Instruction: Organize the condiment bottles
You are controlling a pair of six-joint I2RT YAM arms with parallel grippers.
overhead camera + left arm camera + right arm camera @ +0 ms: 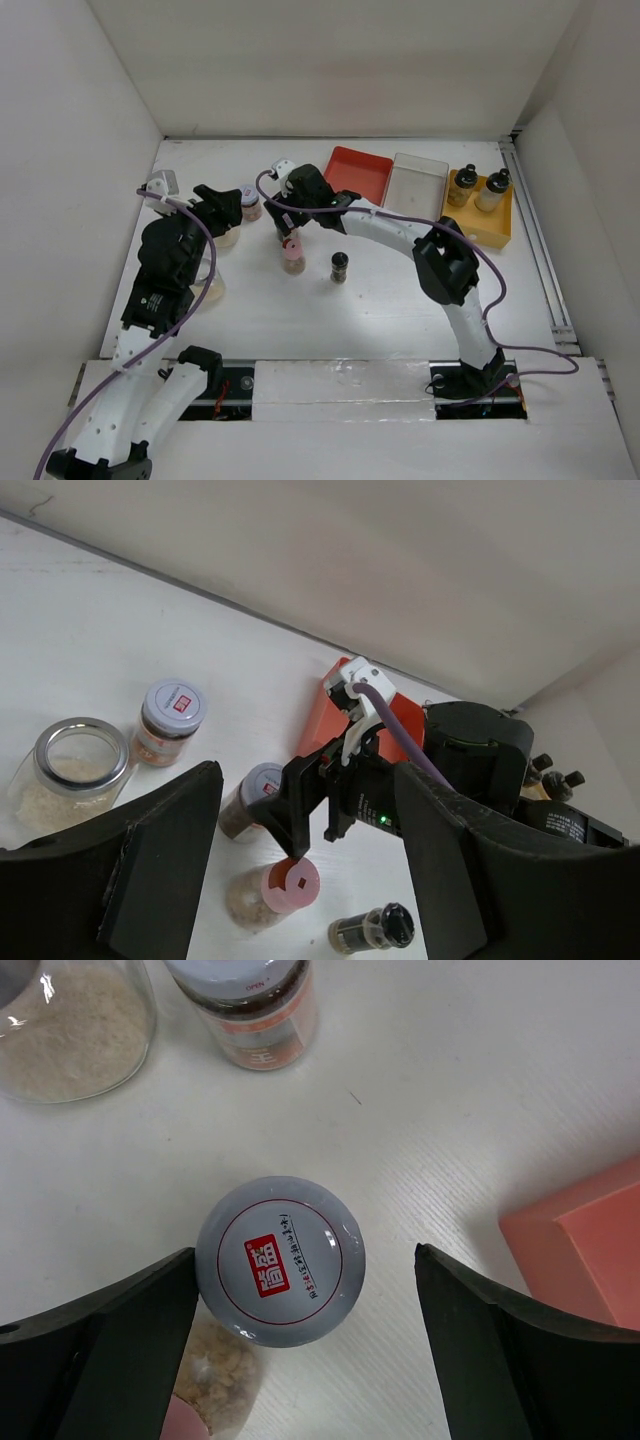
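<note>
Hidden in the top view, a silver-lidded jar (280, 1260) stands inside the spread right gripper (305, 1260), near the red tray (580, 1240); the left gripper (305, 770) is also spread.

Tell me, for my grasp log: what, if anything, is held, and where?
Nothing. Right gripper open around the silver-lidded spice jar; left gripper open, empty.

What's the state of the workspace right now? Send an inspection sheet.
Surface: white table, no spills seen.
Job's things: two black-lidded bottles in the yellow tray; pink-lidded jar, dark bottle, silver-lidded jar and beige-filled glass jar loose on the table.
Clutter: red tray and clear tray, nothing inside.
End effectors: left end effector open, holding nothing; right end effector open, straddling a second silver-lidded jar.
Cables: purple cables run along both arms.
Surroundings: white walls on three sides.
</note>
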